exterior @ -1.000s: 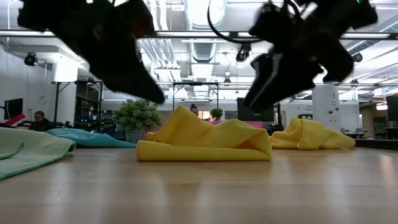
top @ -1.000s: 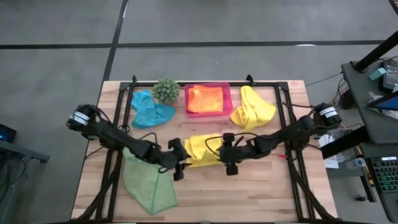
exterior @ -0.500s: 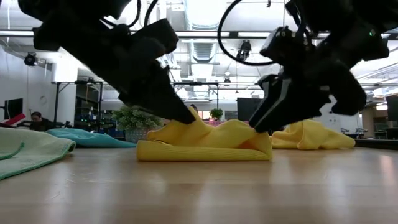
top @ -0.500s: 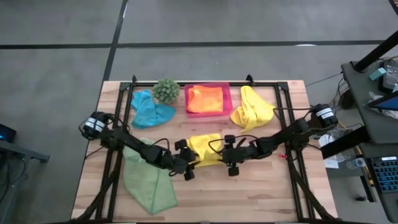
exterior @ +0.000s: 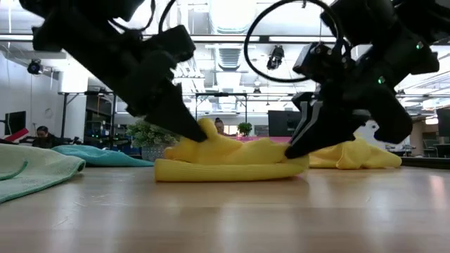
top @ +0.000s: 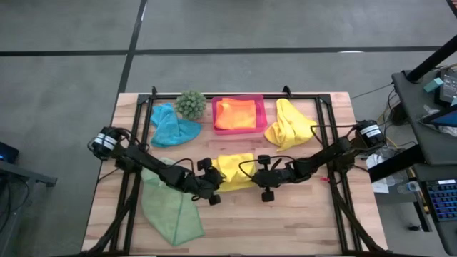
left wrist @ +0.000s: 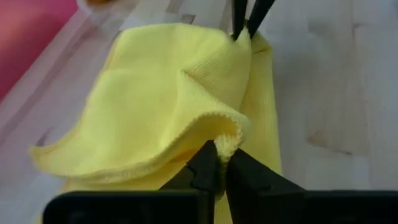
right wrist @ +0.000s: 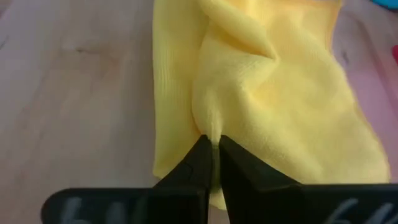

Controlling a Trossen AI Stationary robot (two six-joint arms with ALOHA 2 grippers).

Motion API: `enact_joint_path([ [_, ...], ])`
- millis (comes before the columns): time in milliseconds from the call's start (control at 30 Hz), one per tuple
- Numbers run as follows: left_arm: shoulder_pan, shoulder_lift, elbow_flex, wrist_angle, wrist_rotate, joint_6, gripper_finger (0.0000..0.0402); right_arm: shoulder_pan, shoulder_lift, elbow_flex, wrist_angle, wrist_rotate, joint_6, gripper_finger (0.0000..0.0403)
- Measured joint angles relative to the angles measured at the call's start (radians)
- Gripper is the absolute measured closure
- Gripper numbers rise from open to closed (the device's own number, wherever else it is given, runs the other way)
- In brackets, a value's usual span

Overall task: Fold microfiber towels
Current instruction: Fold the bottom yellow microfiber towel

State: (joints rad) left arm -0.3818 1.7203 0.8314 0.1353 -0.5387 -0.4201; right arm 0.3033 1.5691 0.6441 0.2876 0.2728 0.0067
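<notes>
A folded yellow microfiber towel (top: 234,171) lies mid-table, its lower layer flat on the wood. My left gripper (top: 216,184) is shut on its left end and my right gripper (top: 255,178) is shut on its right end. In the low view the left gripper (exterior: 202,135) and the right gripper (exterior: 289,152) slant down onto the towel (exterior: 232,158) from either side. A second yellow towel (top: 289,125), a teal one (top: 171,127), a light green one (top: 170,210) and an orange one (top: 235,113) lie untouched. My left gripper pinches the hemmed edge of the towel's upper layer (left wrist: 227,144) between its two fingertips, at the towel's left end. It comes slanting down from the table's left. That edge curls up off the rest, which stays on the table. My right gripper pinches a small raised pucker of the upper layer (right wrist: 212,132) near the towel's right end, between its two fingertips. It slants down from the table's right. The rest of the towel lies on the table, slack and rumpled.
The orange towel lies in a pink tray (top: 260,114) at the far edge, beside a spiky green plant (top: 191,104). A black frame (top: 325,128) runs round the work area. Bare wood (top: 285,225) lies between the towel and the near edge.
Both grippers have come down onto the middle yellow towel, the left one moving toward the table's right, and both have shut on its ends. The towel's upper layer is now gathered up at each pinch; its lower layer has stayed flat.
</notes>
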Motion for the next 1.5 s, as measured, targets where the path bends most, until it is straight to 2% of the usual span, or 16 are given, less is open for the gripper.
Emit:
enact_joint_path([
  [100,-0.006,-0.052,0.0,-0.105,0.006,-0.026,0.0398,0.011,-0.027,0.0,-0.032,0.0,0.001,0.0391],
  [200,-0.009,-0.095,-0.002,-0.172,0.092,-0.027,0.04,0.02,-0.045,0.0,-0.056,0.004,0.007,0.0393],
  [433,-0.02,-0.099,-0.012,-0.181,0.311,-0.025,0.04,0.038,-0.043,0.0,-0.064,0.015,0.036,0.0394],
  [600,-0.024,-0.061,-0.022,-0.158,0.344,-0.098,0.0381,0.039,-0.033,-0.002,-0.069,-0.027,0.061,0.0389],
  [833,-0.029,-0.051,-0.02,-0.155,0.36,-0.124,0.0302,0.042,-0.044,-0.002,-0.076,-0.046,0.079,0.0332],
  [1033,-0.032,-0.075,-0.019,-0.154,0.448,-0.15,0.0254,0.054,-0.078,-0.002,-0.105,-0.046,0.084,0.0269],
  [1267,-0.032,-0.107,-0.014,-0.181,0.508,-0.176,0.0242,0.052,-0.154,-0.002,-0.207,-0.045,0.122,0.0228],
  [1500,-0.032,-0.158,-0.015,-0.221,0.511,-0.177,0.0242,0.053,-0.218,-0.006,-0.238,-0.044,0.134,0.0226],
])
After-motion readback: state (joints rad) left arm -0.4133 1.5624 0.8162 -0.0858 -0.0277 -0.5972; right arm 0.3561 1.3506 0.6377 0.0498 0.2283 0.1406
